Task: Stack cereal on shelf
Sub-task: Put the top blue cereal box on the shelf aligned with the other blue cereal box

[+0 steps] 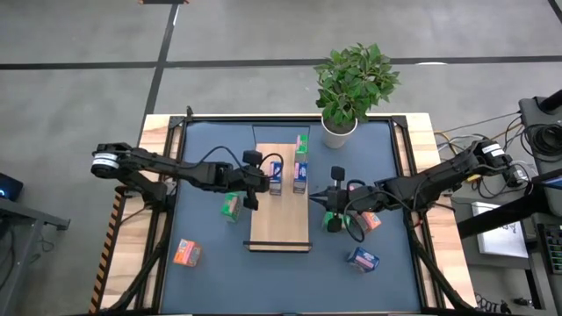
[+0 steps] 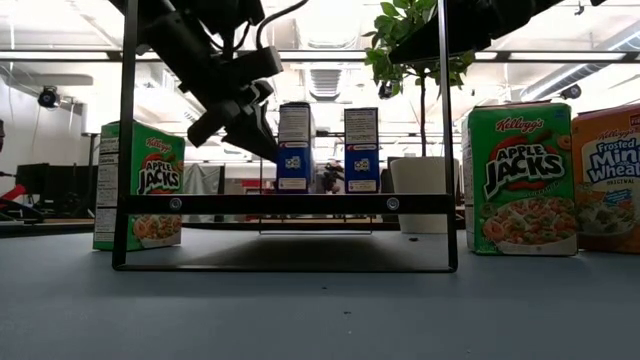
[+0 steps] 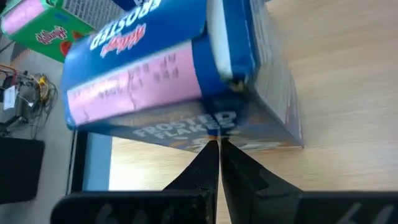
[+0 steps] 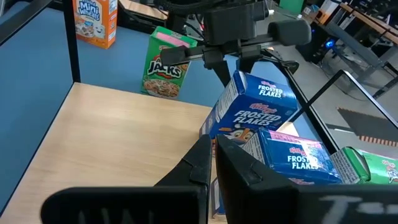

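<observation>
1. Left claw (image 1: 260, 181) has its fingers pressed together, holding nothing. Its tip is right against a blue cereal box (image 1: 275, 174) standing on the shelf (image 1: 281, 224).
2. A hard poke could tip that box over. It might bump the blue box beside it (image 1: 300, 175), and that one could fall too.
3. A long push could slide the box off the edge of the shelf.
4. Right claw (image 1: 316, 198) is also closed and empty. It hangs at the other side of the shelf, over a green box (image 1: 332, 221).
5. I count three boxes on the shelf: two blue and one green (image 1: 302, 140).
6. I count five boxes on the table (image 1: 211, 281): two green, two orange, one blue.
7. That makes eight boxes I can see.
8. One shelf, two arms, and one plant (image 1: 351, 79) at the back.
</observation>
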